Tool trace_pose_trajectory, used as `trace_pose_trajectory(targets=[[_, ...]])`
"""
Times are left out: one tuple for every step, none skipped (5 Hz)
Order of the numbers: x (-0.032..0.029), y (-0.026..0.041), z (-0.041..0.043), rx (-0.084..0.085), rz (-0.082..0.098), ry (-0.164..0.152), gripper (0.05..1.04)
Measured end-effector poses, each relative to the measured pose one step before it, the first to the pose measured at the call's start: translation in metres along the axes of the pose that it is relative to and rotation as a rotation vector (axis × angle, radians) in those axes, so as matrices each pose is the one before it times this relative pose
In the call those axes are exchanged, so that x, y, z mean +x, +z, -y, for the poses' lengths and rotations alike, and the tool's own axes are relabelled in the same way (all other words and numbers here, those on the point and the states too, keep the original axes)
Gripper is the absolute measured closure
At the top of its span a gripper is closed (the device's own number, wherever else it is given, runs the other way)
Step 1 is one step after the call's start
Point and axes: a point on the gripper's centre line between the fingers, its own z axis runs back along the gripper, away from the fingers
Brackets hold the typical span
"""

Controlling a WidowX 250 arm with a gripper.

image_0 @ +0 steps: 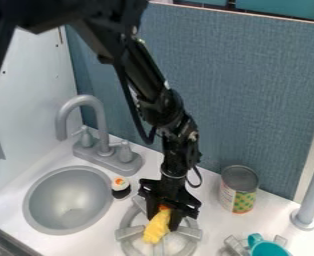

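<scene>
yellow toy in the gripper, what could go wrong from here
The gripper holds the yellow toy near its upper end, so it might slip or tip onto the burner. A sideways swing could also knock the toy sushi on one side or the can on the other.

Yellow object (pixel 158 226), orange-topped, tilted, over burner (pixel 129 232)

Gray sink basin (pixel 69 197) at left; gray faucet (pixel 101 125) behind it, a knob on either side. Small white-and-black toy (pixel 120 186), orange on top, just beside the basin's rim. Metal can (pixel 239 190) upright near the blue textured panel (pixel 233 90). Teal cup (pixel 267 248) at lower edge, near gray post (pixel 313 187).
</scene>
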Motion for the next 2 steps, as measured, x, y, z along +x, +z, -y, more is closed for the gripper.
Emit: trace_pose_trajectory(targets=[[-0.01494, 0.03128, 0.00048, -0.0032, 0.0644, -0.0211, 0.554], [-0.02667, 0.03125, -0.00604, -0.0164, 0.0608, 0.0154, 0.554]])
